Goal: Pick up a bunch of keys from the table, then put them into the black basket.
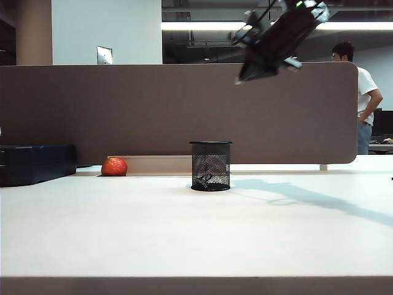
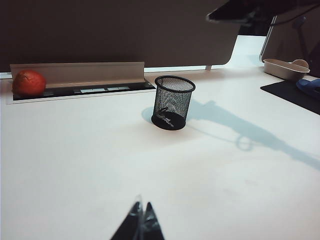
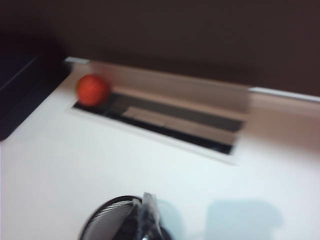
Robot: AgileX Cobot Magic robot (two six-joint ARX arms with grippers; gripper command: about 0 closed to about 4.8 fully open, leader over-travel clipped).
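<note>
The bunch of keys lies inside your black basket, which stands upright on the counter. Your right claw, fingers pressed together and empty, hangs high above the basket, though blurred. Your left claw sits pressed together well above the counter's near side.

Right gripper smeared by motion blur high above the basket in the exterior view, arm cut off by the top edge. Right wrist view blurred throughout: basket rim cropped, fingertips soft but together. Keys only glints through the mesh, shape unreadable. Left gripper mostly cropped, just closed tips. Box cut by frame at the desk's left edge. Man half hidden behind the partition.
</note>
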